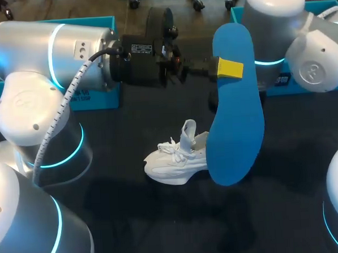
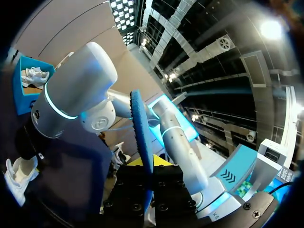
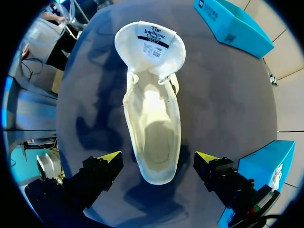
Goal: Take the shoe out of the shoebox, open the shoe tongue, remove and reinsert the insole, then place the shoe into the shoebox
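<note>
Blue insole [image 1: 236, 117], pinched by left fingers [image 1: 229, 68] raised near the shoe [image 1: 173, 160], may buckle entering it; right fingers [image 3: 108, 157] hover over it, spread, empty.

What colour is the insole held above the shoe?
Blue; the insole shows best in the head view.

This is a robotics lab workstation, not a home or a shop. Two silver jointed arms, the left arm [image 1: 46, 59] and the right arm [image 1: 282, 24], each ringed with glowing cyan bands, stand at a dark matte table [image 1: 123, 219]. A spiral-wrapped cable [image 1: 59, 109] runs exposed along the left arm. The tabletop holds only test props. A lone white shoe [image 3: 152, 128] lies between the spread jaws of the right gripper [image 3: 157, 156]. A far shoebox [image 3: 232, 23], teal, sits well ahead of them, and a near shoebox [image 3: 266, 161] is just beside one finger.
</note>
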Available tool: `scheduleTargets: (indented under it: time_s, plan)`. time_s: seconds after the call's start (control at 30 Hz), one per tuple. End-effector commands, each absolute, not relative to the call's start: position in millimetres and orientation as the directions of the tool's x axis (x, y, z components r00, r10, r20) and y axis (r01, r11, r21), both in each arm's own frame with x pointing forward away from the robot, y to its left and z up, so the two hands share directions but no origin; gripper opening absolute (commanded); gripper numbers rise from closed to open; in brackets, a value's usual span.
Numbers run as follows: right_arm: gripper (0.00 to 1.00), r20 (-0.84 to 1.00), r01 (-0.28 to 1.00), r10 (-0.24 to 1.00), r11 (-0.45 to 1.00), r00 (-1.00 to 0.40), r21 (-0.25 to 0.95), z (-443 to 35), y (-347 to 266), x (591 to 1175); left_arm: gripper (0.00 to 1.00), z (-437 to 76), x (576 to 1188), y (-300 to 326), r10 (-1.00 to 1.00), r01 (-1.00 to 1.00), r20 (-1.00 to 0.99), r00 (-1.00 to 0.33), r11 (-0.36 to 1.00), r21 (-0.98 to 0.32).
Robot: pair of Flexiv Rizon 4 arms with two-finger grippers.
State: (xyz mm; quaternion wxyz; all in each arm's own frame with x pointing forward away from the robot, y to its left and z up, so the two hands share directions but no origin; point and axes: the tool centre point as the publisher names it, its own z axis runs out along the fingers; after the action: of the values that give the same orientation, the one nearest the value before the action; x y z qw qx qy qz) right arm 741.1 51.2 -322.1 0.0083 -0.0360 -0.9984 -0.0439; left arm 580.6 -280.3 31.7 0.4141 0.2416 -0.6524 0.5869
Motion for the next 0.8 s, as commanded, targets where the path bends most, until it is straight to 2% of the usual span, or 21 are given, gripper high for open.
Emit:
scheduleTargets:
  time_s: [0.03,0.13,0.17,0.37,0.63,0.8]
  plan:
    - [1.0,0.017,0.073,0.072,0.994,-0.997,0.085,-323.0,51.8,740.5,0.0,30.8,579.8,-280.6,0.17,-0.801,0.824,-0.541,0.194,-0.566]
    - [1.0,0.017,0.073,0.072,0.994,-0.997,0.085,-323.0,51.8,740.5,0.0,30.8,579.8,-280.6,0.17,-0.801,0.824,-0.541,0.194,-0.566]
    - [1.0,0.033,0.084,0.083,0.996,-0.996,0.027,-324.3,53.3,743.8,0.0,30.8,579.8,-280.6,0.17,-0.801,0.824,-0.541,0.194,-0.566]
    - [1.0,0.027,0.094,0.097,0.992,-0.995,-0.087,-322.6,69.3,757.7,0.0,30.8,579.8,-280.6,0.17,-0.801,0.824,-0.541,0.194,-0.566]
    - [1.0,0.02,0.082,0.084,0.992,-0.996,-0.094,-332.2,85.1,770.8,0.0,30.8,579.8,-280.6,0.17,-0.801,0.824,-0.541,0.194,-0.566]
    - [1.0,0.013,0.121,0.122,0.99,-0.992,-0.075,-340.9,89.3,777.7,0.0,30.8,579.8,-280.6,0.17,-0.801,0.824,-0.541,0.194,-0.566]
